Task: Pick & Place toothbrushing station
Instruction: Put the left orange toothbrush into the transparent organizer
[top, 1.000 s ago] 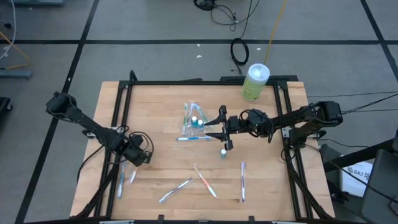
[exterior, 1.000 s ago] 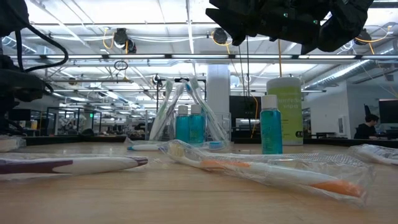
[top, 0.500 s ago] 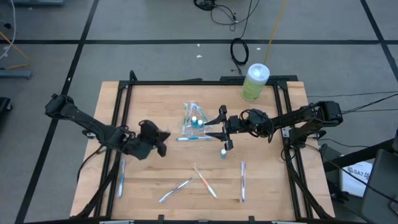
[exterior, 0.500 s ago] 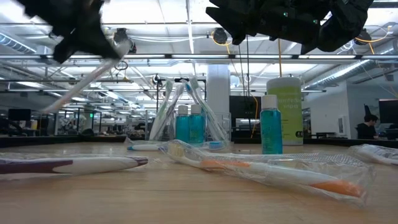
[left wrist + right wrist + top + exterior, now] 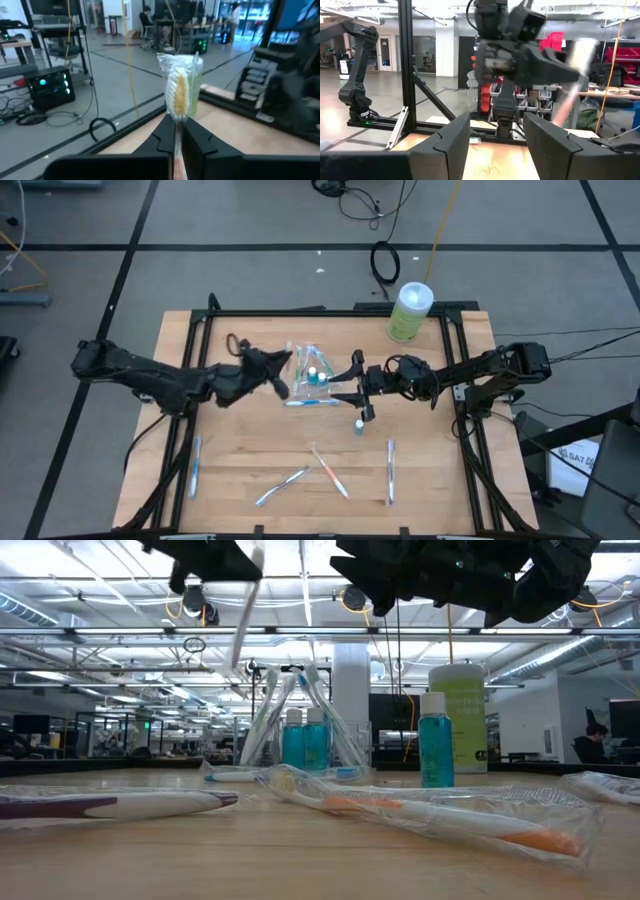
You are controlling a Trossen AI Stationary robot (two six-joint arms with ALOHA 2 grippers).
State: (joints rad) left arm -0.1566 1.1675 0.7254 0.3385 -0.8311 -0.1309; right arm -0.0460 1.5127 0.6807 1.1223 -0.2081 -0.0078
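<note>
Toothbrush (image 5: 179, 92) in a clear wrapper is pinched tight in the left gripper (image 5: 278, 372), whose arm stretches high over the table (image 5: 250, 450) to just beside the clear cup (image 5: 311, 375). That cup stands mid-table holding upright toothbrushes and white-capped teal bottles. On the cup's other side the right gripper (image 5: 357, 388) hovers, fingers spread, holding nothing.
</note>
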